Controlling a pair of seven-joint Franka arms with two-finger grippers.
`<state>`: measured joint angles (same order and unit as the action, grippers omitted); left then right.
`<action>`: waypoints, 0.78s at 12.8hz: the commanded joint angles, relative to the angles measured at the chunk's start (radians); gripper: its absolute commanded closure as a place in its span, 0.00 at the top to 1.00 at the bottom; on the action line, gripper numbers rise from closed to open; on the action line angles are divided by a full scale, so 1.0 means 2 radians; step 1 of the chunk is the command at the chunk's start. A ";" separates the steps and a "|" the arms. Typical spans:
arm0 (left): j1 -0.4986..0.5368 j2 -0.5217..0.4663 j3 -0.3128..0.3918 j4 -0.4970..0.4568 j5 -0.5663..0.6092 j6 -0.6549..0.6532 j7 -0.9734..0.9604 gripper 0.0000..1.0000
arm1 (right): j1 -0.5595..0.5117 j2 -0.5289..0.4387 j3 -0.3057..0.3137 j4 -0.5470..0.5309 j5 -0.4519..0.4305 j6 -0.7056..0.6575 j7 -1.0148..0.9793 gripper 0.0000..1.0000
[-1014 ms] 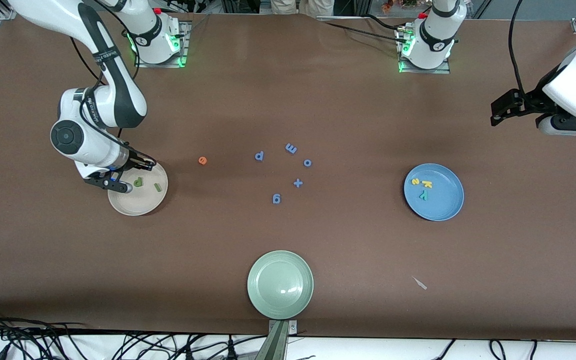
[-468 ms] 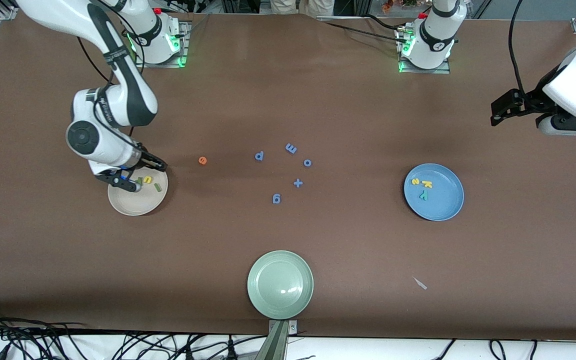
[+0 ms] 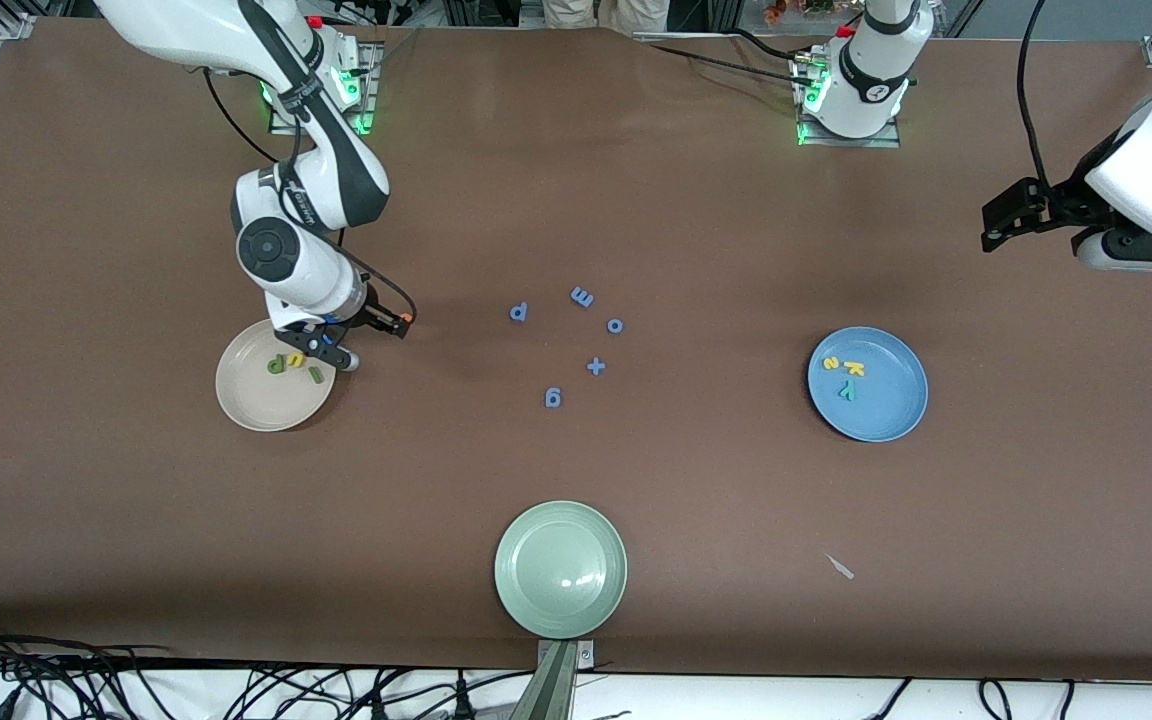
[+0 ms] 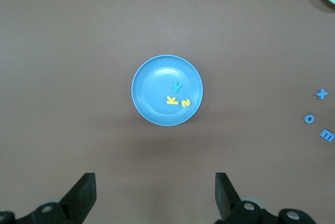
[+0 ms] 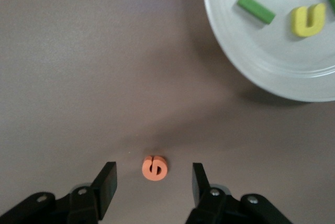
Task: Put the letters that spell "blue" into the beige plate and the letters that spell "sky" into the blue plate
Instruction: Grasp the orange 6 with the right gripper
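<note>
Now done with the yellow u (image 3: 294, 360): leaves it lying in the beige plate (image 3: 256, 405) beside the green b (image 3: 276, 366) and the green l (image 3: 315, 374), three of four home. Swings the right gripper (image 3: 374, 343) off the plate's rim and over toward the orange e (image 5: 154, 168), the last letter of "blue", flat on the table just beside the plate toward the middle. Holds the fingers spread, one to each side of the e, pinching nothing. Looks still too high to close, though hard to judge the height from above. Over at the blue plate (image 3: 886, 415), nothing left to do: yellow s (image 3: 831, 363), yellow k (image 3: 854, 369) and teal y (image 3: 846, 390) all inside. Keeps the left gripper (image 4: 154, 187) waiting high over that end, fingers wide apart and empty. Needs only one more pick and drop, by this reckoning.
</note>
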<state>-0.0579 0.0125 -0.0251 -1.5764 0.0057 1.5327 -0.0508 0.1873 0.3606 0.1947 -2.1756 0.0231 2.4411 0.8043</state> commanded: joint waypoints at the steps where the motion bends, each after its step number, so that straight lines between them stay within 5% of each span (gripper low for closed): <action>1: 0.000 0.006 -0.001 0.016 0.009 -0.010 0.007 1.00 | -0.003 0.011 0.009 -0.020 0.005 0.046 0.016 0.66; 10: 0.000 0.006 0.001 0.015 0.009 -0.011 0.007 1.00 | 0.001 0.011 0.017 -0.057 0.004 0.084 0.027 0.58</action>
<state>-0.0576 0.0125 -0.0243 -1.5763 0.0057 1.5327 -0.0508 0.1880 0.3993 0.2234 -2.2610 0.0231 2.5867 0.8464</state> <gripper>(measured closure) 0.000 0.370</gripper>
